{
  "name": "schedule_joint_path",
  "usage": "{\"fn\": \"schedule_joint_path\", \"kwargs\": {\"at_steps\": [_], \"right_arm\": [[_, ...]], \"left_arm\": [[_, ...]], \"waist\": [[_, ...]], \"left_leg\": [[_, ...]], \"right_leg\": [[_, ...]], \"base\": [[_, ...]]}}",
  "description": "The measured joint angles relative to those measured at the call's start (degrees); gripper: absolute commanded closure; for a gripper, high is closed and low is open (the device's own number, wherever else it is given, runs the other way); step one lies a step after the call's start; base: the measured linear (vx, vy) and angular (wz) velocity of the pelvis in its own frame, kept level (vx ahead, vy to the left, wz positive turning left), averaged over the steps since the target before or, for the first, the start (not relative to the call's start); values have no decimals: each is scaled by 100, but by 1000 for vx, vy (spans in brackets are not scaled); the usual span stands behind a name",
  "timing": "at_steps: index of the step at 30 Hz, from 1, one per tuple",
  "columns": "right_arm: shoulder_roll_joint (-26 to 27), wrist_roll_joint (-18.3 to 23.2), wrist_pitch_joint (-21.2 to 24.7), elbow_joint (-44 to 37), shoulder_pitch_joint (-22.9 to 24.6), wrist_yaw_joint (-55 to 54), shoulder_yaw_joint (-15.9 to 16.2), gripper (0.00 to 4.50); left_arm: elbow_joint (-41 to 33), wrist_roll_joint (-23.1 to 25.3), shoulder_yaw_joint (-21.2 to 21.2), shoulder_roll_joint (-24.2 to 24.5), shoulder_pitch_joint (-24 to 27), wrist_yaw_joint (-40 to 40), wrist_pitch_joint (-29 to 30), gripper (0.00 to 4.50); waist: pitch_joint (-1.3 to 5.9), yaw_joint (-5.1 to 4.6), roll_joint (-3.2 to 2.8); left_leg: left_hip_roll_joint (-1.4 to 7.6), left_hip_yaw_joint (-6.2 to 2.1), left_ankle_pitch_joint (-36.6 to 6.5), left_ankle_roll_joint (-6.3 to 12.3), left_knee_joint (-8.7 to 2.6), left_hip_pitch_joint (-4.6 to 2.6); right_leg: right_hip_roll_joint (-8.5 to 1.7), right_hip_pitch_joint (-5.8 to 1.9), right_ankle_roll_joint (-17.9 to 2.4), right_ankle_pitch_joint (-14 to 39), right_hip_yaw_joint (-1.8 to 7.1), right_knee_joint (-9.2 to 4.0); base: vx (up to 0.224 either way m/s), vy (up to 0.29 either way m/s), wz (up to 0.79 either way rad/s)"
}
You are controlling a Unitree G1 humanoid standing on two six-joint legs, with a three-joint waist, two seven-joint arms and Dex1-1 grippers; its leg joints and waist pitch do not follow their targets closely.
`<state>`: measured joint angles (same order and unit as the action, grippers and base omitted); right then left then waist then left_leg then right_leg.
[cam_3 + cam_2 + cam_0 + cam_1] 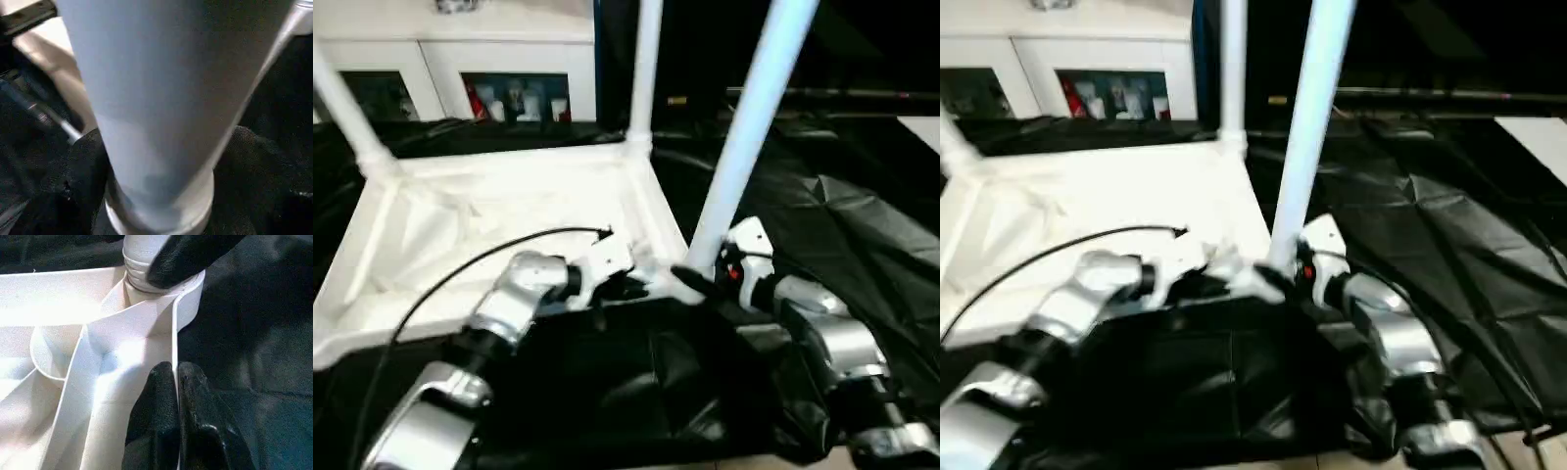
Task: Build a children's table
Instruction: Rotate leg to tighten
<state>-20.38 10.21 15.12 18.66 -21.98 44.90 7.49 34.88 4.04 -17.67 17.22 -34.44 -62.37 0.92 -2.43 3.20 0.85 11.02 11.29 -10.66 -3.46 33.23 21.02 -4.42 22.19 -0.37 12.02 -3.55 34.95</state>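
Two grippers at the upturned table [509, 211]: left jaws clamped on its rim [174, 340], right's state unclear.

Near leg [744, 137] and far leg [644, 69] cut off at top edge; cabinet [460, 69] contents blurred.

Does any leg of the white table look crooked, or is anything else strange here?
Yes. The near leg by the right tool leans toward the right, while the far leg stands nearly upright in its corner socket. So the near leg may not be fully seated. The tabletop lies upside down on the black cloth, with no visible damage.
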Motion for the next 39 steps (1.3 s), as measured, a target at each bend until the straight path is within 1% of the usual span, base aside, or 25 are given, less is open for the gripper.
{"fn": "schedule_joint_path", "kwargs": {"at_steps": [8,9,10,16,17,22,28,30,33,34,36,38,39], "right_arm": [[-73,46,58,-51,1,216,9,78],[-83,50,67,-54,1,281,19,94],[-83,65,90,-53,1,338,29,94],[-165,128,235,-103,11,509,51,143],[-189,129,238,-133,20,535,71,160],[-220,129,274,-231,72,566,84,182],[-155,151,364,-283,122,472,32,187],[-42,160,443,-286,148,298,-41,187],[284,135,498,-192,154,-345,-232,187],[551,120,504,-88,137,-825,-404,187],[813,106,519,40,64,-1414,-563,187],[1341,27,460,356,-135,-2463,-880,188],[1423,15,438,423,-189,-2728,-938,188]], "left_arm": [[-4,-18,15,39,5,-65,-7,450],[0,-18,16,42,3,-67,-11,450],[14,-18,24,48,0,-75,-20,450],[45,-42,36,111,0,-148,-90,450],[45,-44,36,116,0,-175,-94,450],[46,-58,36,133,1,-239,-109,450],[46,-58,36,129,6,-229,-105,450],[85,-49,42,83,-1,-153,-94,450],[255,43,50,-110,-109,215,-7,450],[393,121,58,-263,-206,504,92,450],[514,194,60,-455,-296,836,205,450],[816,352,85,-832,-506,1485,426,450],[865,367,85,-930,-547,1638,493,450]], "waist": [[-3,-14,5],[-3,-16,7],[-3,-21,7],[-5,-28,9],[-5,-26,9],[-5,-19,10],[-4,-16,11],[-1,-21,14],[3,-34,21],[4,-38,22],[4,-53,22],[7,-72,27],[7,-73,27]], "left_leg": [[1,0,0,0,-1,-1],[1,0,0,0,-1,-1],[1,0,0,0,-1,-2],[2,0,0,0,-1,-3],[2,0,0,0,0,-2],[2,0,1,1,4,-2],[2,0,1,1,6,-3],[2,0,1,1,10,-7],[2,0,0,0,22,-16],[2,0,0,0,28,-19],[-1,0,0,0,33,-21],[-1,0,0,0,36,-31],[-3,0,0,0,35,-30]], "right_leg": [[0,1,0,1,0,1],[0,1,0,1,0,2],[0,1,0,1,0,2],[1,1,-1,1,-1,6],[1,1,-1,1,-1,6],[1,1,-1,1,0,6],[1,0,-2,1,0,7],[1,-5,-2,1,1,9],[0,-15,-7,-6,2,11],[0,-19,-10,-14,3,10],[-3,-22,-11,-17,6,6],[-3,-29,-11,-18,9,6],[-5,-28,-8,-16,9,4]], "base": [[0,0,0],[0,0,0],[0,0,0],[0,0,0],[0,0,0],[0,0,0],[0,0,0],[0,0,0],[0,0,0],[0,0,0],[0,0,0],[0,0,0],[0,0,0]]}}
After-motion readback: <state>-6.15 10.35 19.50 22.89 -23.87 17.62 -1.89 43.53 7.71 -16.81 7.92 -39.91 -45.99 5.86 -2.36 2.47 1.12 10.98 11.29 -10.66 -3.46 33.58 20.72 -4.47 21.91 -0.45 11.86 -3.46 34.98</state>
